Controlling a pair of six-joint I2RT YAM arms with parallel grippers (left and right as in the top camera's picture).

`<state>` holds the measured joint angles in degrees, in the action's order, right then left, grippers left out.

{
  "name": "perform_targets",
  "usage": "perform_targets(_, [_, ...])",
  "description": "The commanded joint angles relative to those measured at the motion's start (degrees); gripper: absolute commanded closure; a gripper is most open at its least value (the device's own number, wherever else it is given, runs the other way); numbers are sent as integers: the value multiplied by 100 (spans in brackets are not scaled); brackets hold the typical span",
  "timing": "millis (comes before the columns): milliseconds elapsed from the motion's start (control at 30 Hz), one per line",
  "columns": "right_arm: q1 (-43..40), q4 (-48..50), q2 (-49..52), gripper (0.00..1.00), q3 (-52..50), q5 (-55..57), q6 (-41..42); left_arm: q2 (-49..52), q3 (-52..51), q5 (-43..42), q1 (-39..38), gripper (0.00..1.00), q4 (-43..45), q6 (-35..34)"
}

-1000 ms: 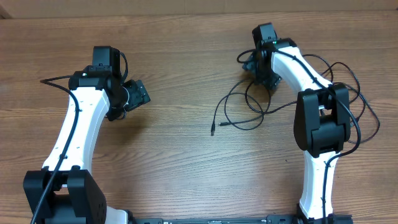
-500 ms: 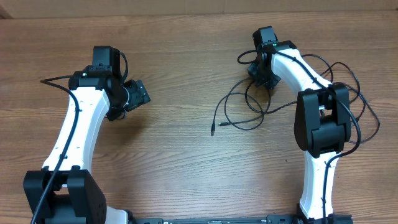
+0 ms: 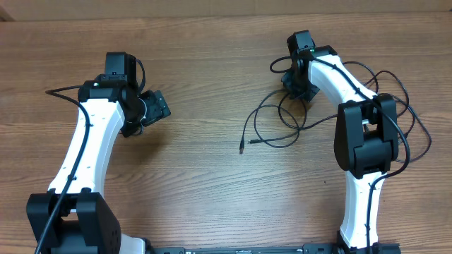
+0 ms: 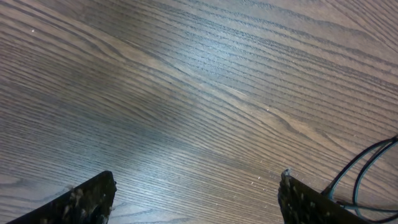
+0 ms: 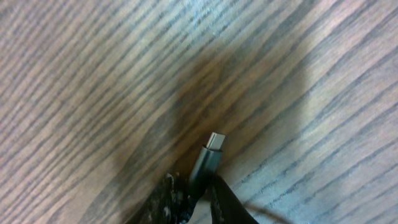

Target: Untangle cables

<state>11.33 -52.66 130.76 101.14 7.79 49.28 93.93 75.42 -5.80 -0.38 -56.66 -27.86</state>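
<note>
The right fingers are pinching the cables' rigid plug, likely the soundest hold on limp cord; the left fingers are gaping empty.

The right gripper pinches a dark cable plug between its fingertips, the silver tip of the plug jutting out over the wood-grain table, where a dark shadow lies just beyond the plug.

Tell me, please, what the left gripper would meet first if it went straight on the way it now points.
Most likely the bare wooden table: the open left gripper points down at plain wood, with nothing else showing in its line. How near the surface is, I cannot tell.
</note>
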Motion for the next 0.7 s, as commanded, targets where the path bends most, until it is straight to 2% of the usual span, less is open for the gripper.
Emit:
perform_targets(0, [15, -46, -109, 85, 127, -120, -2, -31, 131, -66, -2, 17, -13, 90])
perform_targets(133, [15, -61, -328, 96, 208, 107, -26, -31, 131, -66, -2, 17, -11, 90])
perform_targets(400, [-264, -149, -990, 96, 210, 345, -151, -31, 131, -66, -2, 16, -11, 90])
perform_targets(667, [-1150, -332, -2190, 96, 212, 1172, -1010, -31, 131, -63, -2, 16, -7, 90])
